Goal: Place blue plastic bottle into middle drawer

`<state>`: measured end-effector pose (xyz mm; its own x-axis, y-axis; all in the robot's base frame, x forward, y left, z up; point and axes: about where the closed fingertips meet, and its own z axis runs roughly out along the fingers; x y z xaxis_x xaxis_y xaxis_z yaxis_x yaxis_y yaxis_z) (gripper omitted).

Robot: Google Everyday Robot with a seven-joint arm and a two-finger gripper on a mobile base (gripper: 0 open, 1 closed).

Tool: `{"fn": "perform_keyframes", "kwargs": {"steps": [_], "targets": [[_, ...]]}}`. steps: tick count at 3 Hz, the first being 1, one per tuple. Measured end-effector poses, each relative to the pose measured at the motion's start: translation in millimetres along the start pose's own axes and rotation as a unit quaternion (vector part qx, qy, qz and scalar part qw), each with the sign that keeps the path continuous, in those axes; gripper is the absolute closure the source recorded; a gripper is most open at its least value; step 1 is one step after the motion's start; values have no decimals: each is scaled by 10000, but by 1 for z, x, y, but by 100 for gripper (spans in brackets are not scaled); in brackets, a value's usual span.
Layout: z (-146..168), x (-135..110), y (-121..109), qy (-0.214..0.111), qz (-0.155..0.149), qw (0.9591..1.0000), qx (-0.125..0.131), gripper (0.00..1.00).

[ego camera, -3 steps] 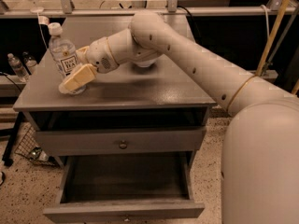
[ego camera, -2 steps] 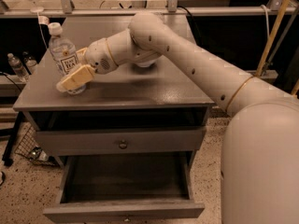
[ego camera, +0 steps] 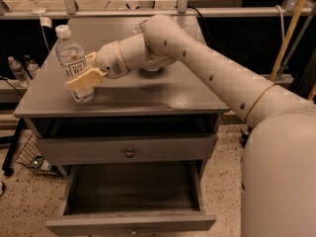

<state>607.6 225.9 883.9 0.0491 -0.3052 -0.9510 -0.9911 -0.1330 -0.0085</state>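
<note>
the blue plastic bottle stands on the desk near its left edge, in the upper left of the frame, with the white cap up. i judge it to be light and not very stiff. the thin clear wall will give under a hard squeeze, and the round smooth side can slip or turn in a grip (how much liquid is inside i cannot tell). it is tall and narrow, so it will tip easily if taken high. a hold on the lower body, below the label, seems the safest.

the hand is exactly there and closing about the bottle. one of the tan fingers lies across the front of the lower half and the other shows behind the label, with no gap visible. the middle drawer is pulled open at the bottom centre of the frame, well below the bottle and to its right.
</note>
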Motion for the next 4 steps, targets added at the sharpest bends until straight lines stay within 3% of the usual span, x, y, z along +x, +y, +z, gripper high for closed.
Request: {"fn": "perform_keyframes", "kwargs": {"steps": [1,3,4], "targets": [[-32,-2,7,6,-51,9995,308,97],[-96,3,52,416,143,9955,839,100],[-108,15,87,480,370,9949,808,100]]}}
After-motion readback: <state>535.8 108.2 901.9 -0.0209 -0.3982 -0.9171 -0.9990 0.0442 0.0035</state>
